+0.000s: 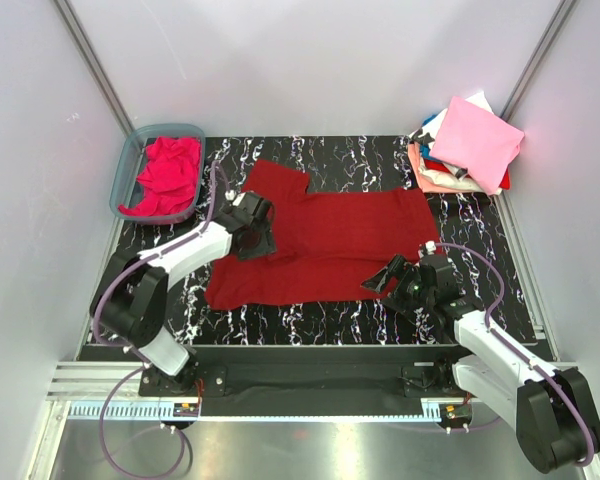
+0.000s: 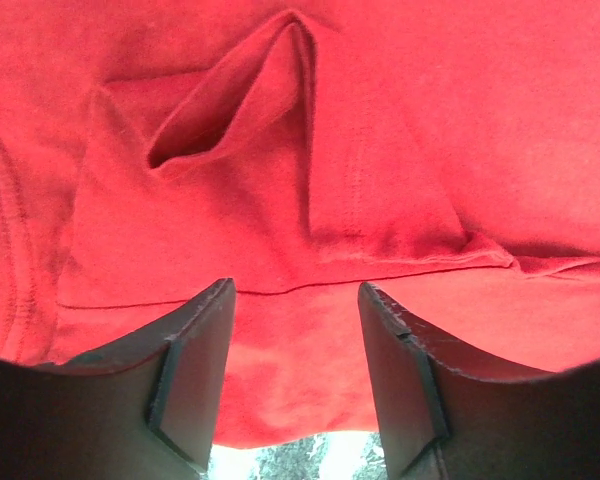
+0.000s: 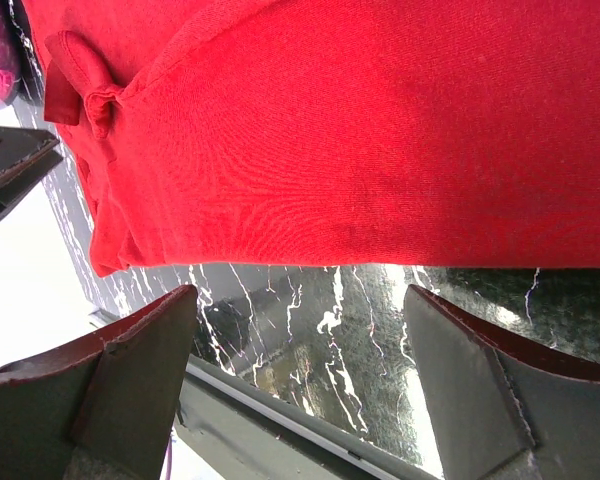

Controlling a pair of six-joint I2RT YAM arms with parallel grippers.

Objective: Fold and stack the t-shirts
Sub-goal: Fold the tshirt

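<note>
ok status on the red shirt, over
left claw open, low over red shirt, left end. right claw open at its near edge. shirt partly folded. nothing lying on it.

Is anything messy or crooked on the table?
Yes. The folded stack in the far right corner is crooked, its pale pink top shirt turned askew. The red shirt has a rumpled sleeve near the left gripper.

I see a black, white-veined counter [image 1: 310,325] boxed in by plain pale walls [image 1: 310,60], evenly lit, with a metal rail [image 1: 310,408] in front.
</note>
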